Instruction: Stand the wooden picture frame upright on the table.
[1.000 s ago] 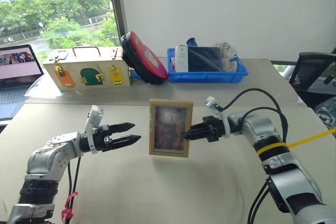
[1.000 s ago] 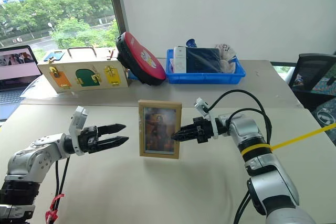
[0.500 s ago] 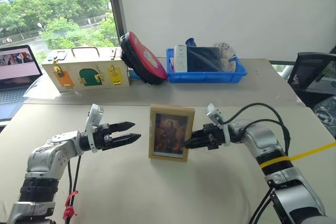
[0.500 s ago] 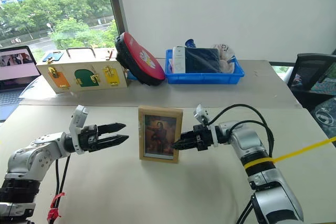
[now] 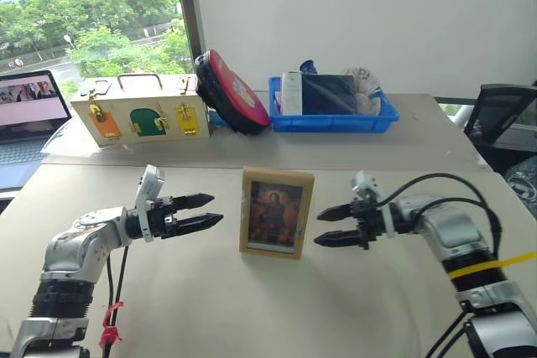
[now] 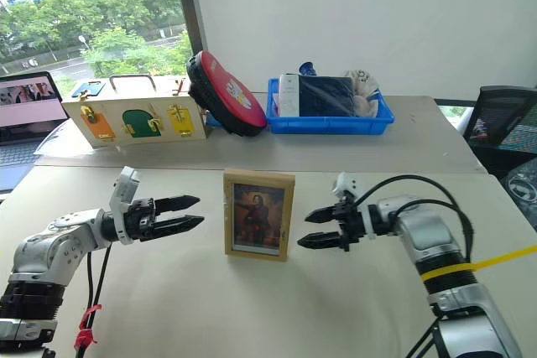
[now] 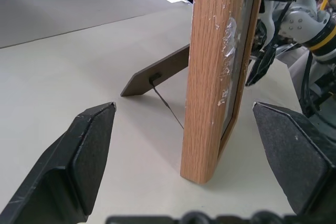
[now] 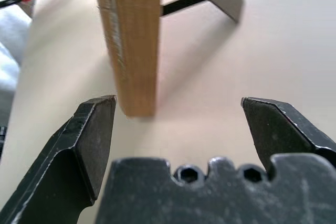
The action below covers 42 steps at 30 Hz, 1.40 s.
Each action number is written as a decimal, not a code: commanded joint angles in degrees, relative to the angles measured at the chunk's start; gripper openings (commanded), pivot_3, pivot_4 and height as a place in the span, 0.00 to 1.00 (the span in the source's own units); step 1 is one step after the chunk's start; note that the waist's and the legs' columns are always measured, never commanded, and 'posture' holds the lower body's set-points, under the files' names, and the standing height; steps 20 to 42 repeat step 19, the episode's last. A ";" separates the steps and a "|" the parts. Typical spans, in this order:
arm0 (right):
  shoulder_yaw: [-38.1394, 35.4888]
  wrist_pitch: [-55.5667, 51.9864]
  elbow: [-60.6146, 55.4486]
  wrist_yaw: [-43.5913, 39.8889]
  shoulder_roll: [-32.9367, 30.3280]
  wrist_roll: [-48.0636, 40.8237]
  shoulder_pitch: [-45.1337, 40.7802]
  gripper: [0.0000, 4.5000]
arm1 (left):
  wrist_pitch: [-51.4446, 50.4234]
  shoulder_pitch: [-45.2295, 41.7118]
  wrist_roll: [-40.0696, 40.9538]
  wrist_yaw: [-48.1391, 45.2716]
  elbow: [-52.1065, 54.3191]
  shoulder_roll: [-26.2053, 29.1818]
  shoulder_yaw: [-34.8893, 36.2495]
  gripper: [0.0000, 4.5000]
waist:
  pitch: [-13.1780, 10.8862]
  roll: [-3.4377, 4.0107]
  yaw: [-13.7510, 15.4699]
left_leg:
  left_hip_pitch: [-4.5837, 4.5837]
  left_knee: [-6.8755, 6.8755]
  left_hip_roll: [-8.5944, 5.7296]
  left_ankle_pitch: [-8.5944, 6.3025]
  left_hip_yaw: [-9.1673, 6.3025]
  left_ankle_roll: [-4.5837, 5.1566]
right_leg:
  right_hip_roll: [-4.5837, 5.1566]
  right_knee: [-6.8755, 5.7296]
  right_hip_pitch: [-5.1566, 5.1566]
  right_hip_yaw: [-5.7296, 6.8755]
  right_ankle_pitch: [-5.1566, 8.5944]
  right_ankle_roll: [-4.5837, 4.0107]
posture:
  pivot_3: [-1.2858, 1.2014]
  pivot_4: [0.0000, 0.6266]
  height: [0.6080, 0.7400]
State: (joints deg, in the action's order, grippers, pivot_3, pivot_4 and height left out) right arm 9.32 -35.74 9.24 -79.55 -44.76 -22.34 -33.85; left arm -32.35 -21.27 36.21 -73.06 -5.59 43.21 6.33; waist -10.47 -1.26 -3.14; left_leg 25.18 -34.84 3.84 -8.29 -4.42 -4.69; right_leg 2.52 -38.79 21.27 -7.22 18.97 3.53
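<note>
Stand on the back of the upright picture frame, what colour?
Brown hinged stand; left wrist view.

Silver arms, black fingers [image 5: 195,211], apparently yellow-banded

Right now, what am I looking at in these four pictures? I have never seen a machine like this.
It is a humanoid robot with two arms, each ending in a two-fingered gripper. The two wide pictures come from cameras in its head, looking down over a table. The two close-ups come from cameras on its wrists, looking along the fingers. Between the grippers, the wooden picture frame stands upright, propped by its hinged stand. The left gripper and the right gripper are both open, either side of the frame, holding nothing. Farther back are a wooden box with coloured doors, a red round object, a blue tray and a laptop.
</note>
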 commanded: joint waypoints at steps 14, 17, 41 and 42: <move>-44.78 -7.45 -34.22 26.23 4.22 -12.76 39.40 0.99 | 17.29 6.34 -14.20 21.75 0.97 -5.35 5.42 1.00 | -0.12 0.04 1.66 | 0.04 0.01 -0.01 -0.01 -0.03 0.01 | 0.04 0.04 -0.08 0.07 0.06 -0.07 | 0.52 0.24 0.96; -46.50 -6.67 -35.13 30.18 7.22 -13.80 42.27 0.99 | 17.56 6.76 -16.02 24.57 2.52 -7.26 3.62 1.00 | -0.12 0.04 1.60 | -0.01 -0.05 -0.01 0.00 -0.02 0.00 | 0.03 -0.02 -0.08 0.04 0.05 -0.09 | 0.52 0.24 0.96; -46.00 -5.67 -34.59 30.25 7.65 -13.97 43.57 0.99 | 17.43 5.20 -16.29 24.28 1.51 -7.81 2.83 1.00 | -0.12 0.04 1.22 | -0.04 -0.08 -0.01 0.08 -0.02 -0.02 | 0.02 -0.04 -0.10 0.01 0.03 -0.06 | 0.52 0.24 0.96; -46.00 -5.67 -34.59 30.25 7.65 -13.97 43.57 0.99 | 17.43 5.20 -16.29 24.28 1.51 -7.81 2.83 1.00 | -0.12 0.04 1.22 | -0.04 -0.08 -0.01 0.08 -0.02 -0.02 | 0.02 -0.04 -0.10 0.01 0.03 -0.06 | 0.52 0.24 0.96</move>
